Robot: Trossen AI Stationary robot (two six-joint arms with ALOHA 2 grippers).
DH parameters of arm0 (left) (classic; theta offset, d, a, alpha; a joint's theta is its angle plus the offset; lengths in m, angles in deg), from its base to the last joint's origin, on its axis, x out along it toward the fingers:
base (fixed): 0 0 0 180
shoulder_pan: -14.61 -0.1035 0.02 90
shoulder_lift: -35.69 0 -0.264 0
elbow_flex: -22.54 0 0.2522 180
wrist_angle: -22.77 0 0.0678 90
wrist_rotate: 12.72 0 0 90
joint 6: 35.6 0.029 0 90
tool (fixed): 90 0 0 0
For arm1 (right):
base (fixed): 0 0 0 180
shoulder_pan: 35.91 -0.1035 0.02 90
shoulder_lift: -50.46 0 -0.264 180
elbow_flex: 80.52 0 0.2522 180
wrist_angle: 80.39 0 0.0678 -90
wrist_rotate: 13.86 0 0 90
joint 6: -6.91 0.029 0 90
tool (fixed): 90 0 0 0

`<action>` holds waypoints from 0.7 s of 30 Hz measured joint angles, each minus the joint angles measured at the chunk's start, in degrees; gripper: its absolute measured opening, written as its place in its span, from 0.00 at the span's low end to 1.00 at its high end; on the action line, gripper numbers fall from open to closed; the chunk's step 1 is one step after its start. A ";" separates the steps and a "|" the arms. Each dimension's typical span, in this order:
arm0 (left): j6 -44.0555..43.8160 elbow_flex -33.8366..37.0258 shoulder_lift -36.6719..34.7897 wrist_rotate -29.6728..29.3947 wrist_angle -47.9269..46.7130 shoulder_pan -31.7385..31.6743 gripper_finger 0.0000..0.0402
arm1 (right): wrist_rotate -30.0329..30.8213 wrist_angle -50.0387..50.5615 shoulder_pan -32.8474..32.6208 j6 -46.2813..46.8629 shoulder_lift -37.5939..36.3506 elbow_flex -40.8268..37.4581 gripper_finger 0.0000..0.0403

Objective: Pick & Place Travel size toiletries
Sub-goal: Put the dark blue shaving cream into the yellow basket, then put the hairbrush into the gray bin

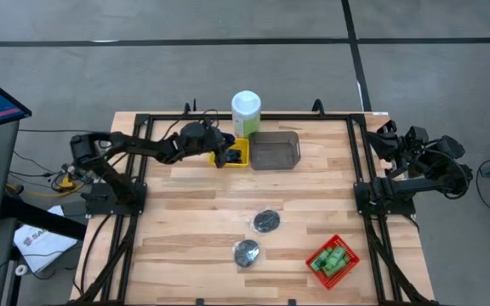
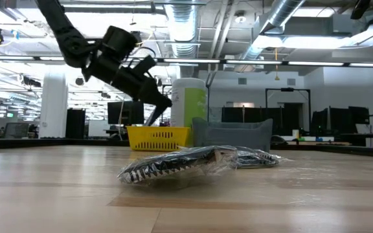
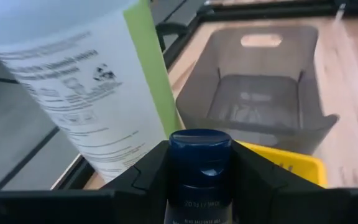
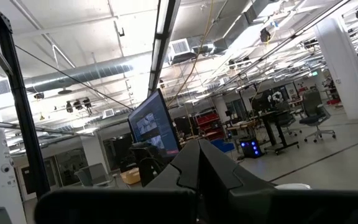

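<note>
Holding a dark blue tube (image 3: pixel 199 163) cap-forward, the left gripper (image 1: pixel 220 157) sits just over the yellow tray (image 1: pixel 240 154) at the far edge of the table (image 1: pixel 194 229); its fingers are partly closed, pinching the tube's sides.

Near to far, as you would see it from the front edge:
- Red tray (image 1: pixel 348 252) near the front right corner, with green bottles (image 1: pixel 331 259) inside.
- Two wrapped grey discs (image 1: pixel 247 252) (image 1: pixel 266 221) lying on bare wood, mid-table, a little apart from each other.
- Yellow tray and grey tray (image 1: pixel 274 150) side by side at the far edge; the tall pale green canister (image 1: pixel 246 113) stands just behind them.

Right gripper (image 4: pixel 199 163) is parked off the right edge, fingers closed on nothing.

Judgement: you are in the placing step for this tube. Keep the tube centred over the yellow tray, not drifting toward the grey one. Lower until the tube is inside the walls before you release. Mind the canister close by the wrist; a sideways swing could knock it. Open slowly, then lift straight up.
</note>
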 joint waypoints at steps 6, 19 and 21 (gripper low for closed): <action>4.47 -1.79 4.10 -0.02 -0.14 0.22 0.32 | 0.00 -0.20 0.01 0.46 0.00 0.00 0.00; 9.80 -1.84 4.53 0.71 -2.95 1.14 0.53 | 0.00 -0.17 -0.01 -0.01 0.00 0.00 0.00; 8.71 -1.84 4.12 0.63 -3.25 1.57 0.59 | 0.29 -0.19 -0.01 0.00 0.00 0.00 0.00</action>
